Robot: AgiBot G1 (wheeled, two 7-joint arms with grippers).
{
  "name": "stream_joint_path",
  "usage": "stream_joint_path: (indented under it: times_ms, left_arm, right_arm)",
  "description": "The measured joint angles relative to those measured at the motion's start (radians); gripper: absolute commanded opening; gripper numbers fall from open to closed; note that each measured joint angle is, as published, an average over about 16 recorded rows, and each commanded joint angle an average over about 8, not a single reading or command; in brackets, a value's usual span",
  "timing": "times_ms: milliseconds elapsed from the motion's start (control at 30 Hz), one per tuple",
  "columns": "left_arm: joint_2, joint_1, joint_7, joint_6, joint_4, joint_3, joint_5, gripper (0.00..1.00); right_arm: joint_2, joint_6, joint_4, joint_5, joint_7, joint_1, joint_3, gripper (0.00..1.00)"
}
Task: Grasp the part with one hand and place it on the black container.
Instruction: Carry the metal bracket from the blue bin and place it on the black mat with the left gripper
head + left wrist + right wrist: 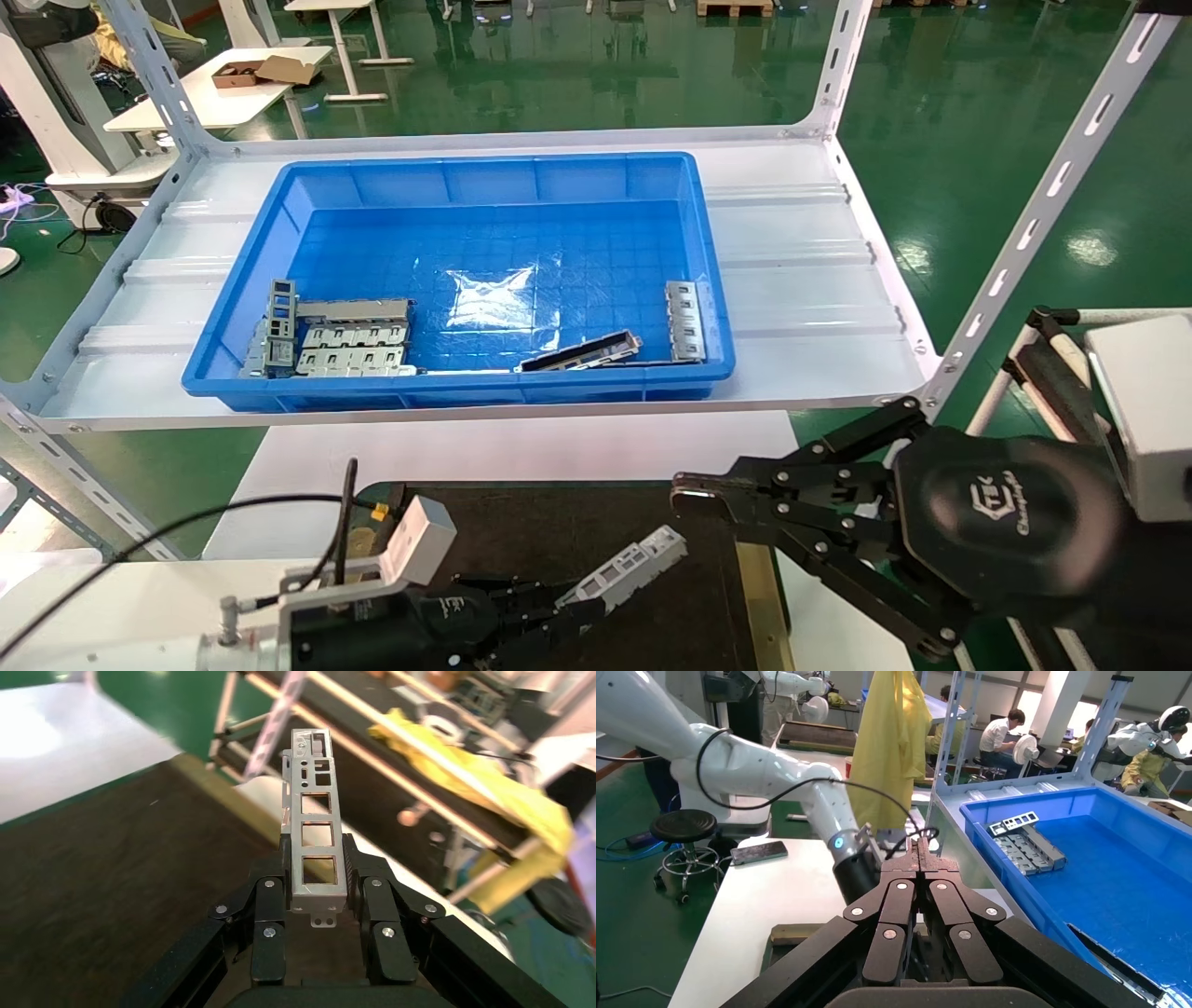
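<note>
My left gripper is shut on the part, a slim silver-grey bar with rectangular cutouts. It holds the part at one end, slanting up and to the right, well above the black container. In the left wrist view the part sticks out straight between the fingers, over the dark tray. My right gripper is shut and empty, hovering over the container's right side; in the right wrist view its gripper has the fingers pressed together.
A large blue bin stands on the white shelf beyond the container. It holds several grey slotted plates at the left, a dark slim bar and another plate at the right. Slanted shelf posts rise at both sides.
</note>
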Motion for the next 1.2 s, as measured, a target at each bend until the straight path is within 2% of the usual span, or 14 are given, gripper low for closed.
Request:
stream_joint_path:
  times_ms: [400, 667, 900, 1200]
  left_arm:
    - [0.065, 0.227, -0.181, -0.476, -0.184, 0.004, 0.103, 0.0]
    - [0.134, 0.315, -0.311, -0.746, -0.237, 0.03, 0.167, 0.0]
    - [0.198, 0.331, -0.404, -0.899, -0.219, 0.071, 0.206, 0.0]
    - [0.261, 0.315, -0.482, -1.009, -0.159, 0.129, 0.233, 0.0]
  right_arm:
    - [0.0, 0.0, 0.0, 0.0, 0.0, 0.0, 0.0, 0.0]
    - [0.0, 0.0, 0.0, 0.0, 0.0, 0.0, -0.001, 0.0]
    - [0.0, 0.0, 0.0, 0.001, 0.0, 0.0, -0.001, 0.0]
    - [0.001, 0.001, 0.0, 0.001, -0.001, 0.0, -0.001, 0.0]
